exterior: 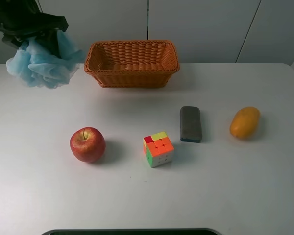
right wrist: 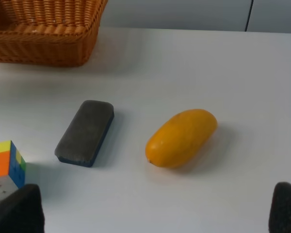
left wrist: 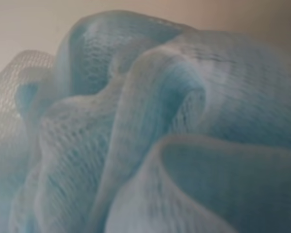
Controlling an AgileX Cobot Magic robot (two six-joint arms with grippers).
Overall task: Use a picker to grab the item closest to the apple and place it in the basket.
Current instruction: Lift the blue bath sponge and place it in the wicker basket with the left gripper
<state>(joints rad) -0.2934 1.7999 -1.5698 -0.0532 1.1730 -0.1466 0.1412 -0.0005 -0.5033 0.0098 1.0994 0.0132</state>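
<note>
A red apple point(exterior: 87, 144) sits on the white table at front left. A multicoloured puzzle cube point(exterior: 158, 149) is the nearest thing on the table to its right. My left gripper point(exterior: 38, 40) is shut on a light blue mesh bath sponge point(exterior: 41, 61) and holds it above the table's far left, left of the wicker basket point(exterior: 132, 78). The sponge fills the left wrist view point(left wrist: 150, 126). My right gripper point(right wrist: 150, 213) is open and empty; its dark fingertips point(right wrist: 17, 211) show in the right wrist view only, near the cube point(right wrist: 5, 167).
A dark grey board eraser point(exterior: 190, 124) lies right of the cube, and an orange mango point(exterior: 245, 122) lies further right. Both show in the right wrist view, the eraser point(right wrist: 85, 132) and the mango point(right wrist: 181, 137). The basket point(right wrist: 43, 43) stands at the back centre.
</note>
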